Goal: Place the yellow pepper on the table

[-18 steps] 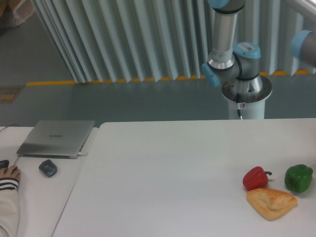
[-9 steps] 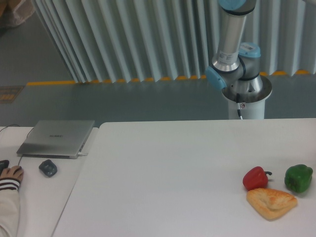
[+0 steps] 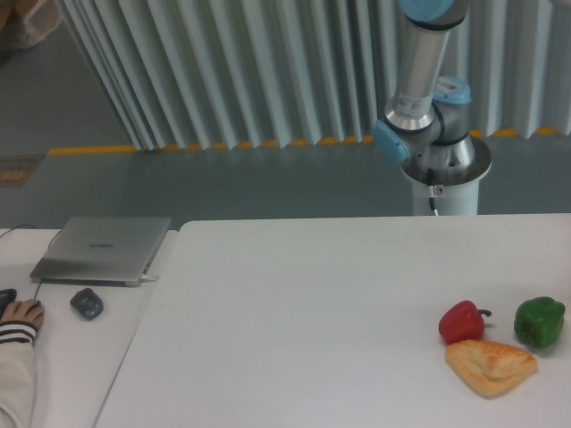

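Since the earlier frames the arm (image 3: 419, 80) at the upper right has tilted its visible link further to the right, and the hand (image 3: 20, 313) at the lower left edge has shifted slightly; nothing on the table (image 3: 294, 312) has moved.

Nearest, at the lower right, lie three foods in a tight cluster: one tan pastry (image 3: 490, 366), one red pepper (image 3: 462, 321) just above it and touching or nearly so, and one green pepper (image 3: 539, 321) close to the right edge. They probably sit there as waiting props, set to one side.

At the lower left a second, smaller table carries one mouse (image 3: 86, 303) and one closed laptop (image 3: 102, 250), with the person's sleeve beside them.

Further back stands the arm's base (image 3: 443, 178), beyond the far table edge. Its links rise out of the frame top, so the claw is not in view and whether it is open or closed cannot be told.

No yellow pepper is visible anywhere; presumably it is outside the frame, yet that is only a guess.
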### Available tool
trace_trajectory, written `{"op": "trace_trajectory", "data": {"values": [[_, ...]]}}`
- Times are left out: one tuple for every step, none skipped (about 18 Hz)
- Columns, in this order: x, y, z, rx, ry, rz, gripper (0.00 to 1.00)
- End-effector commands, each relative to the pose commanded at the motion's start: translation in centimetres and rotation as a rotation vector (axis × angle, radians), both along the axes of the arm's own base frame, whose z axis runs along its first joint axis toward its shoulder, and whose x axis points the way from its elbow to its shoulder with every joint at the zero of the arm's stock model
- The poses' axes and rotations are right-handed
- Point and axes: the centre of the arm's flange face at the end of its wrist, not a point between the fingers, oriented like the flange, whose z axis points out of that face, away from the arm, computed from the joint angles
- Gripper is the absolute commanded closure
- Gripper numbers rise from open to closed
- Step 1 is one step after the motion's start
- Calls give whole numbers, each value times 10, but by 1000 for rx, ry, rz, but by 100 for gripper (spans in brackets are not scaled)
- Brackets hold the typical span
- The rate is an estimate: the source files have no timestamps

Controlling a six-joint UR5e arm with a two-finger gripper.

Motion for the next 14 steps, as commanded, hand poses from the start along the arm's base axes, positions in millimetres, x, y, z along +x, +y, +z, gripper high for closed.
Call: {"op": "trace_trajectory", "data": {"values": [[1,1,-3,-3,-6,-5,0],[1,2,-7,-6,-9,-11,0],[-1,3,-11,-11,-16,-14,0],[0,5,-18,-14,-29,-14,0],[-2,6,-22,-18,-32,-13,0],[-2,5,-24,-17,-29,-9,0],[-8,-1,-16,-14,4,-1,0],[-9,-11,-13,-51,19,7,0],[-10,-19,-14,-63,18,19,0],[-11,-20,-14,-60,17,21,0],[-11,-12,-22,-64,6,8,0],[-11,-9,-31,-71,-6,3,0],[-7,-8,-33,-69,-18,1,0],[-3,-7,-38,-76,-24,-4,0]]}}
